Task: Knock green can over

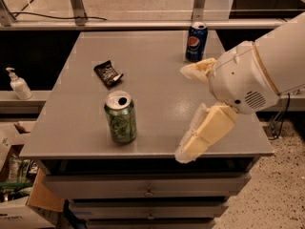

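Observation:
The green can [120,118] stands upright near the front edge of the grey table [152,66], left of centre, its silver top with the opening showing. My gripper [183,112] is over the table's right front part, to the right of the can and apart from it. Its two cream fingers are spread wide: one finger [193,71] points left at mid-table, the other finger [202,135] reaches down to the front edge. Nothing is between them.
A blue Pepsi can [196,42] stands upright at the back right of the table. A small black snack wrapper [107,73] lies behind the green can. A white pump bottle [18,85] stands on a ledge at the left. Boxes sit on the floor at the lower left.

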### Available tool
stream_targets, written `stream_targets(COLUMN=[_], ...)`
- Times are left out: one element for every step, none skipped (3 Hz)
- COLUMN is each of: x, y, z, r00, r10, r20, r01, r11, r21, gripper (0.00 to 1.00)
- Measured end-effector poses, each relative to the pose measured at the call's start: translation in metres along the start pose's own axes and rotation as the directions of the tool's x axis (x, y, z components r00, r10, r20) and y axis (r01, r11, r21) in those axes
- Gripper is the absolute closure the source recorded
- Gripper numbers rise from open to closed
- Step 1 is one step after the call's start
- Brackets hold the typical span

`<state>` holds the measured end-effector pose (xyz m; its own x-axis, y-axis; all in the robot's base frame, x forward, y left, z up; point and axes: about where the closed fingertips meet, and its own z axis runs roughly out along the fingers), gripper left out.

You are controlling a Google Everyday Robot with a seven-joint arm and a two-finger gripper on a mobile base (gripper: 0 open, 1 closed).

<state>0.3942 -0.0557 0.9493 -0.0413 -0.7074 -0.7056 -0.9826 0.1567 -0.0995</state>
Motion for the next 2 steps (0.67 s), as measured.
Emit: stream_targets(x=[0.005, 0.007], y=[0.003, 0.003], z=[0.011, 0.035], r00=[0.999, 0.992], r10=[0.027, 0.063], r20=[0.042, 0.114], r01=[-0.028, -0.066], r11=[0.9995, 0.9976], r21=[0.016, 0.023], gripper=[0.00, 0.00])
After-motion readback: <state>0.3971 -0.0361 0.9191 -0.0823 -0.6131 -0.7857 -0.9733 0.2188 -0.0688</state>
